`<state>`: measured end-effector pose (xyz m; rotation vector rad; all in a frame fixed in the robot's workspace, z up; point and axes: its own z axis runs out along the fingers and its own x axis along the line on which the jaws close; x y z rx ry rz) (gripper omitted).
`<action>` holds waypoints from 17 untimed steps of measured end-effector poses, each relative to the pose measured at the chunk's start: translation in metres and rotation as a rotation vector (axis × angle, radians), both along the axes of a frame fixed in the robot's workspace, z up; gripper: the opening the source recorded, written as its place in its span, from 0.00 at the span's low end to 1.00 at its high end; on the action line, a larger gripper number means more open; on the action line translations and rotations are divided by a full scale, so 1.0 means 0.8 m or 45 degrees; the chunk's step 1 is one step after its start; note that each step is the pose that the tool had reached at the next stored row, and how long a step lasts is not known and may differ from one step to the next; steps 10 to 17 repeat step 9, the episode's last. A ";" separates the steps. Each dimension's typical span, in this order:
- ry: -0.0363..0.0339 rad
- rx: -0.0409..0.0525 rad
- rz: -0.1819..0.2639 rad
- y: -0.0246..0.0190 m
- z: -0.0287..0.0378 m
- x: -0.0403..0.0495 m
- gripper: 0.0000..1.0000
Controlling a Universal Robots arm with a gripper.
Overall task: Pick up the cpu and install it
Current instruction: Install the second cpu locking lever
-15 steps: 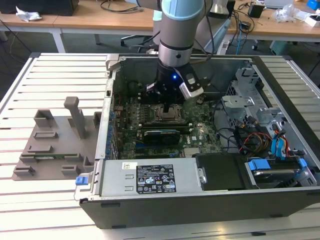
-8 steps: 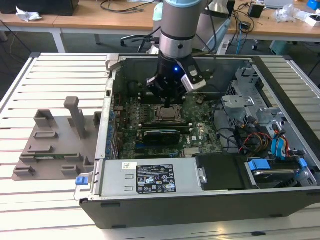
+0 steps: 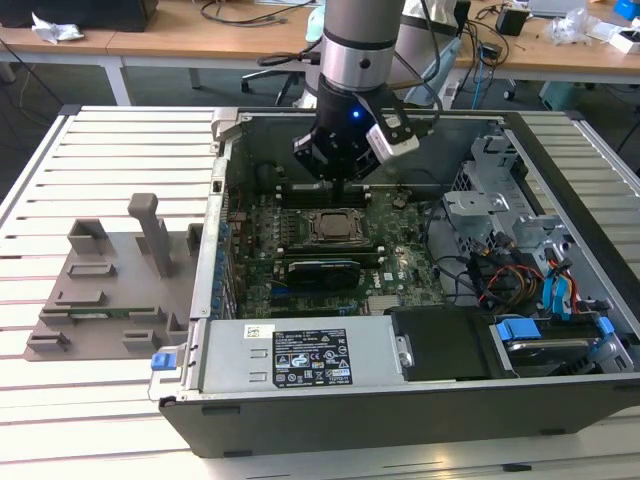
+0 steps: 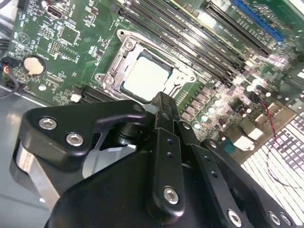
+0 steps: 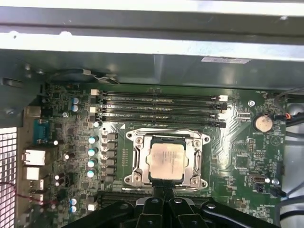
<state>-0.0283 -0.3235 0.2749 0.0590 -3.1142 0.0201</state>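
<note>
cpu (image 5: 165,160) is sitting in the motherboard socket (image 5: 135,164), gripper (image 5: 163,192) hovering just above it with its fingers closed, holding nothing.

Bright even overhead light, glare on case wall, wrist views soft

The exterior view looks down from high and well back over the open computer case (image 3: 400,300) on the slatted worktop (image 3: 100,400). Both wrist views sit close above the motherboard, sharing the cpu (image 5: 165,159) in its socket frame (image 4: 147,71).
</note>
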 end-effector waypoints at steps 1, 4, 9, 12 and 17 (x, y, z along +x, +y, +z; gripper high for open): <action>0.0000 -0.002 0.000 0.0001 0.0029 0.000 0.11; -0.0001 -0.002 0.000 0.0001 0.0046 0.000 0.11; 0.0000 -0.002 0.000 0.0001 0.0053 0.000 0.11; 0.0000 -0.002 0.000 0.0001 0.0053 0.000 0.11; 0.0000 -0.002 0.000 0.0001 0.0053 0.000 0.11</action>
